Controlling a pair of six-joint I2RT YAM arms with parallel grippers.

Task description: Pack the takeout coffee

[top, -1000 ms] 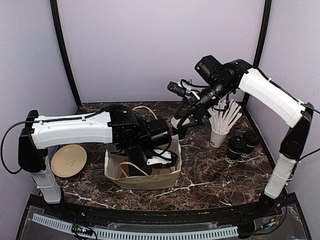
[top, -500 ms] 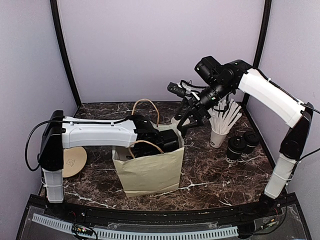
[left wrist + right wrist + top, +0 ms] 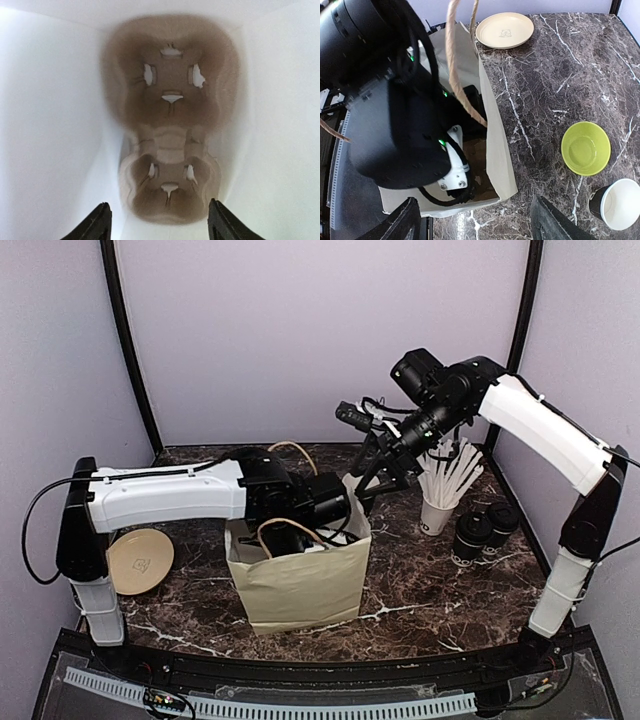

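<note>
Since a second ago the paper bag (image 3: 300, 585) has risen from a low, slumped shape to standing upright on the counter (image 3: 430, 585), and the left arm has pulled back a little while reaching down through the bag's open top. The left gripper (image 3: 159, 220) sits inside the bag, its jaws apart with nothing between them. Below them, a brown moulded pulp cup carrier (image 3: 170, 125) lies on the bag's floor between the white inner walls, its sockets bare. The right gripper (image 3: 476, 227) hovers above the bag's far right corner, its jaws also apart and holding nothing. Two lidded black coffee cups (image 3: 485, 530) stand together on the counter at the right, just beside the white cup of straws (image 3: 437, 512) and well apart from the bag. An open black coffee cup (image 3: 618, 204) with a white inside shows in the right wrist view, near the lime-green bowl (image 3: 585, 148) and apart from the bag. A cream plate (image 3: 139, 560) rests on the counter to the left of the bag, near the left arm's base. Brown looped handles (image 3: 290, 530) stand up from the bag's rim around the left arm's wrist.
</note>
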